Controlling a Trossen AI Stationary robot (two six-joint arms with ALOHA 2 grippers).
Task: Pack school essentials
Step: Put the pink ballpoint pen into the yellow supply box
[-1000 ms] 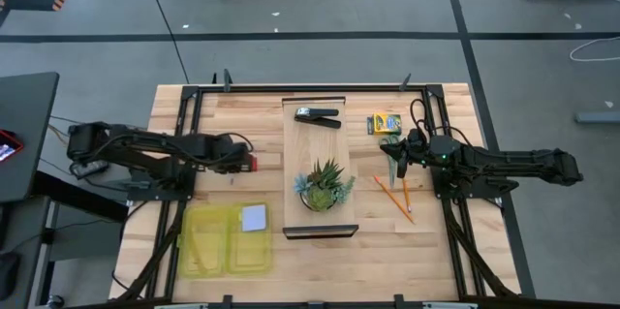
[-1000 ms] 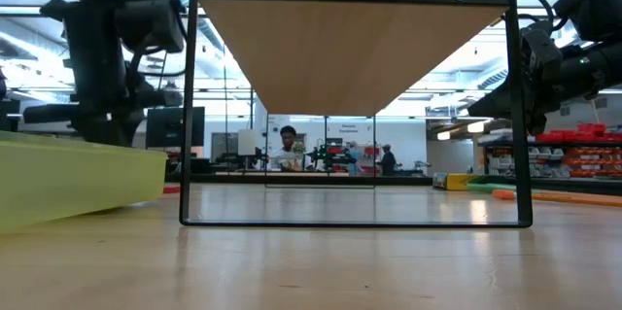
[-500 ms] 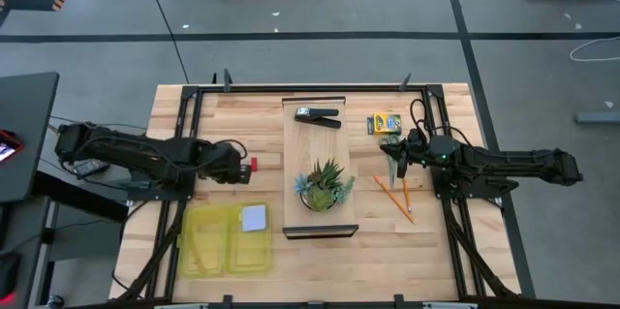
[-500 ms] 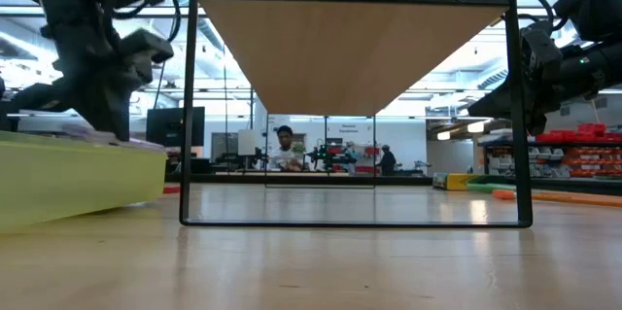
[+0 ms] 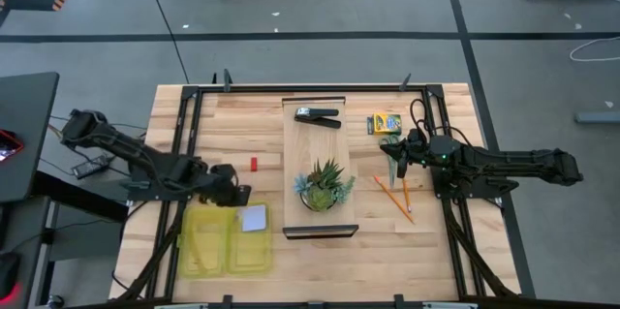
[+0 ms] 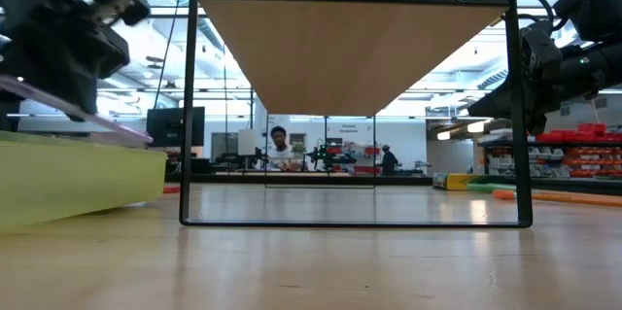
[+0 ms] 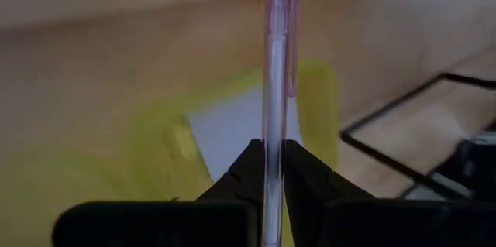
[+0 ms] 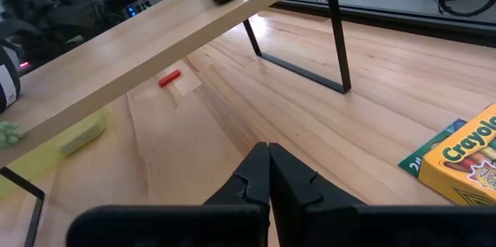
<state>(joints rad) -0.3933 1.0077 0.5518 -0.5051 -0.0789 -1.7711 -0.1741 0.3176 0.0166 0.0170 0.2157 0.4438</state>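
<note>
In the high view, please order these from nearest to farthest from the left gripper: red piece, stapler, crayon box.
From the left gripper:
1. Red piece, just behind it on the table.
2. Stapler, on the wooden riser's far end.
3. Crayon box, on the right side.

Overhead, table-level, two wrist cams; shared table [image 5: 252,115].

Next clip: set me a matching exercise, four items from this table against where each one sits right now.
Items:
1. translucent purple pen
2. pale blue note pad
3. black stapler
4. crayon box

Places:
A. on the raised wooden shelf
B. on the tabletop, close to the right pincer
C. clamped in the left pincer
D. inside the yellow-green case

Pairs: 1-C, 2-D, 3-A, 4-B
</note>
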